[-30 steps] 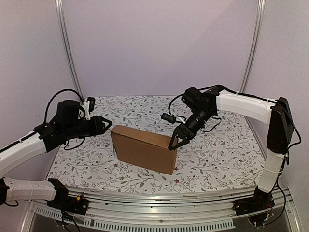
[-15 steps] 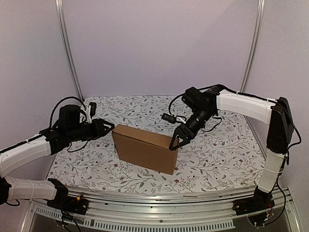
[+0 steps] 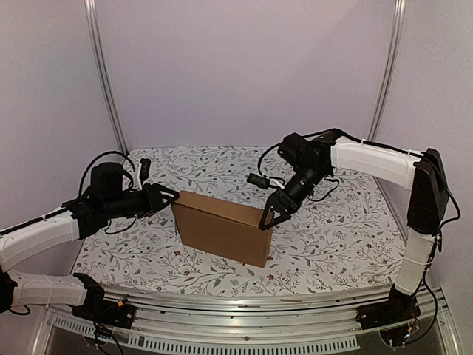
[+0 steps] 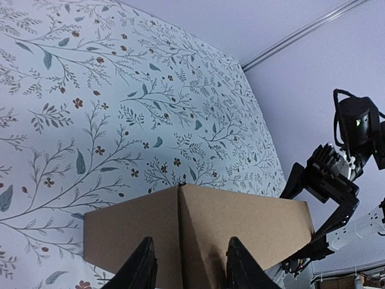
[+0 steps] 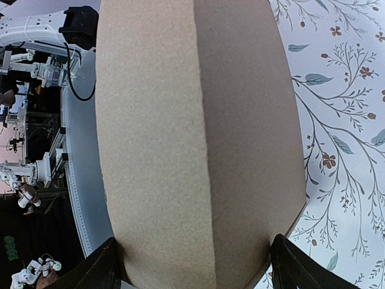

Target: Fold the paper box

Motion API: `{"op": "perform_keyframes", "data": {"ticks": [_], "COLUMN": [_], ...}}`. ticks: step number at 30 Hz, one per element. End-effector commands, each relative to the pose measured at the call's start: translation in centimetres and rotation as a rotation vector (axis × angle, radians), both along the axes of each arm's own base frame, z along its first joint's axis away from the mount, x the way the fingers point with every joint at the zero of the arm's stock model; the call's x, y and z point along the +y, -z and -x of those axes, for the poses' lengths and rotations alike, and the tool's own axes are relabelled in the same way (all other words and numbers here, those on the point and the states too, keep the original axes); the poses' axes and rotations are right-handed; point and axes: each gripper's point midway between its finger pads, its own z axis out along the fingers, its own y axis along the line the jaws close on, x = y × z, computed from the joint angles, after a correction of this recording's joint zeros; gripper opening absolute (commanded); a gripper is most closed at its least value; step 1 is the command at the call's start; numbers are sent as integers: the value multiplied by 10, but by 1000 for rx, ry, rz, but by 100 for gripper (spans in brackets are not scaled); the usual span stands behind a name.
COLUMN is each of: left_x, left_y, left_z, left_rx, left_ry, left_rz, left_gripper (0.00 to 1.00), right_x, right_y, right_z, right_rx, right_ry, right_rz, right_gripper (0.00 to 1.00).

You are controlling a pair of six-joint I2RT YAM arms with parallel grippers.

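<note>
The paper box (image 3: 222, 229) is a closed, shallow brown cardboard mailer standing on its long edge in the middle of the floral table. My right gripper (image 3: 267, 217) is at its upper right corner. In the right wrist view the box (image 5: 198, 132) fills the gap between the fingers, and the right gripper (image 5: 195, 268) is shut on it across its thickness. My left gripper (image 3: 168, 196) is open at the box's upper left corner. In the left wrist view the left gripper (image 4: 189, 268) straddles the vertical corner edge of the box (image 4: 240, 223).
The floral cloth (image 3: 332, 237) covers the table. A small black camera is mounted on each gripper. Metal posts (image 3: 103, 74) stand at the back corners. A rail (image 3: 244, 336) runs along the front edge.
My left gripper has moved right, from beside the box up to its left corner. The box's left end has shifted slightly. The right gripper has stayed in place.
</note>
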Motion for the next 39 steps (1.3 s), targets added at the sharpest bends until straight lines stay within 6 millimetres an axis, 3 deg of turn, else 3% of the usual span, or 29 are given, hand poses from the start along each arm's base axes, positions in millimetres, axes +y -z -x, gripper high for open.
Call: {"op": "perform_keyframes", "data": {"ticks": [1, 6, 14, 18, 20, 22, 24, 28, 31, 33, 36, 39], "left_x": [1, 5, 8, 9, 7, 2, -1, 4, 7, 5, 5, 3], "left_y": [13, 50, 113, 127, 121, 105, 82, 25, -22, -42, -40, -26], "left_z": [7, 13, 23, 21, 17, 12, 5, -11, -20, -27, -32, -38], "left_rx": [28, 106, 218, 241, 229, 199, 149, 11, -85, -123, -91, -58], "left_ry": [7, 0, -44, -50, -40, -13, 9, -3, -15, -13, -16, -17], "left_rz": [2, -16, 131, 134, 143, 150, 130, 36, -13, -16, -54, -78], "left_gripper": [40, 36, 34, 33, 33, 35, 37, 47, 53, 54, 54, 52], "right_x": [-26, -26, -34, -41, -40, -36, -30, -30, -31, -32, -33, -34], "right_y": [52, 54, 72, 83, 82, 68, 40, -35, -69, -75, -72, -56], "right_z": [-11, -11, -7, -9, -8, -8, -13, -31, -36, -36, -35, -39], "right_rx": [-32, -30, -16, -29, -17, -15, -41, -107, -130, -144, -137, -115], "right_ry": [21, 19, 4, -1, -8, -15, -25, 28, 40, 32, 28, 36], "right_rz": [211, 218, 267, 311, 306, 264, 183, -3, -79, -94, -93, -60], "right_gripper": [83, 83, 83, 83, 82, 82, 83, 86, 88, 88, 89, 88]}}
